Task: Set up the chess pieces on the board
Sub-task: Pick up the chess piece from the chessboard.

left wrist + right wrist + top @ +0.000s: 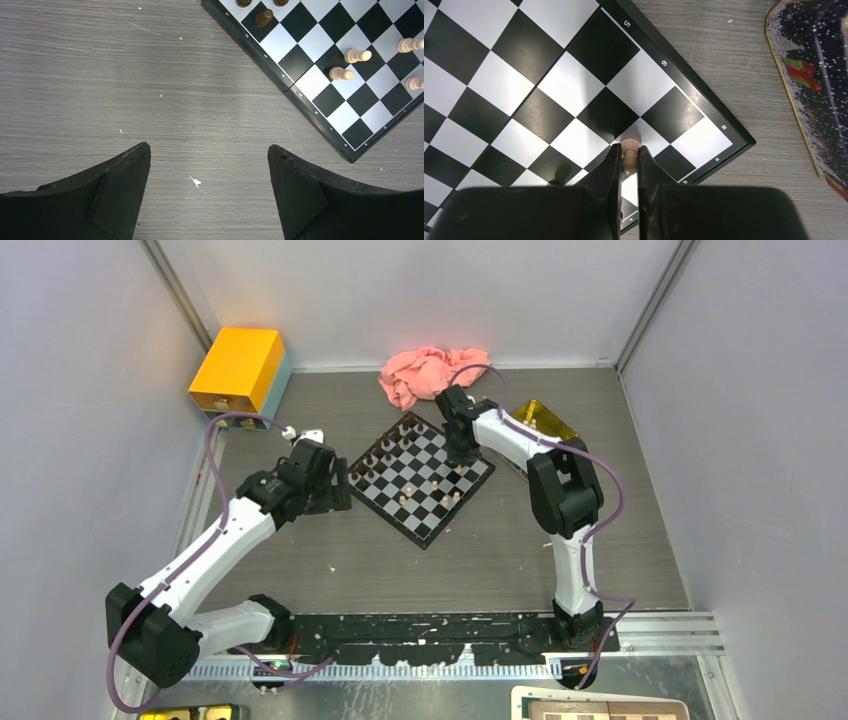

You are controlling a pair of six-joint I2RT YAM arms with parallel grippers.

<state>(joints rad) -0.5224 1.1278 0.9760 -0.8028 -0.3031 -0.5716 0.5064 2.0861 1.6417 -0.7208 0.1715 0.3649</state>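
The board [428, 522] lies turned like a diamond at mid-table. Dark chess pieces [385, 446] stand along its upper-left edge and a few pale ones [441, 498] near its lower right. My right gripper [462, 454] hangs over the board's right corner. In the right wrist view the right gripper [629, 148] is shut on a pale chess piece [630, 144] standing on the board [524, 50] near the corner. My left gripper [340, 486] is open over bare table left of the board; between its fingers [125, 170] there is nothing. The left wrist view shows pale pieces [357, 55] and a dark piece [263, 17].
An orange box [240, 368] sits at the back left and a pink cloth [432, 373] behind the board. A tin tray [546, 420], gold inside, lies right of the board, close to the right arm. Walls close in both sides.
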